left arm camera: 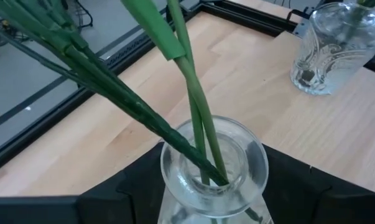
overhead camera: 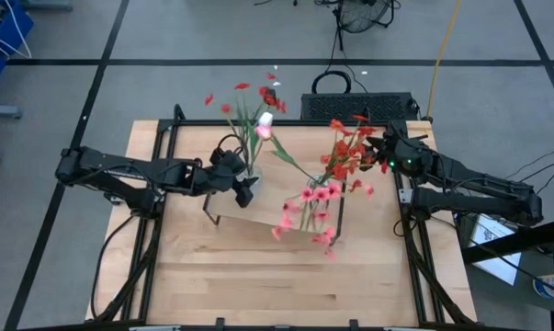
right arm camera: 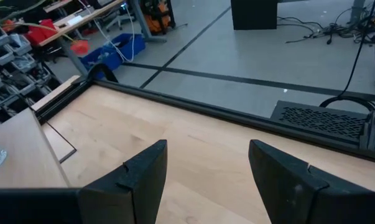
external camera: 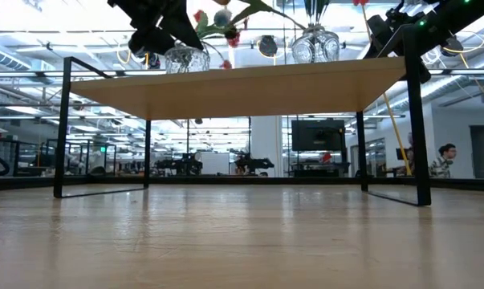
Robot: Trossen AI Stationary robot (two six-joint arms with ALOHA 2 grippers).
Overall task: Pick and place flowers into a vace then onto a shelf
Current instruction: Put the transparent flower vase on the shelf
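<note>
A clear glass vase (left arm camera: 215, 165) holds green stems (left arm camera: 193, 106) with red blossoms and a white-pink tulip bud (overhead camera: 265, 124). It is at the left end of the light-wood shelf (external camera: 242, 84), where my left gripper (overhead camera: 243, 184) is shut on it. A second glass vase (external camera: 314, 46) with pink and red flowers (overhead camera: 318, 193) stands on its base farther right on the shelf. My right gripper (right arm camera: 206, 168) is open and holds nothing; it hovers near the table's far right, beside the red blossoms (overhead camera: 345, 152). My left gripper pinches the clear vase at its narrow neck (left arm camera: 168, 168), one dark finger (left arm camera: 134, 186) on each side, slanting down from the table's left. The vase is upright; in the low view its base (external camera: 185, 68) sits at the shelf top.
The shelf (overhead camera: 258, 207) stands mid-table on thin black end frames (external camera: 65, 128). A black perforated box (overhead camera: 355, 106) lies beyond the table's far edge. Bare tabletop (overhead camera: 258, 285) extends toward the near edge. A person (external camera: 444, 160) is in the room behind.
</note>
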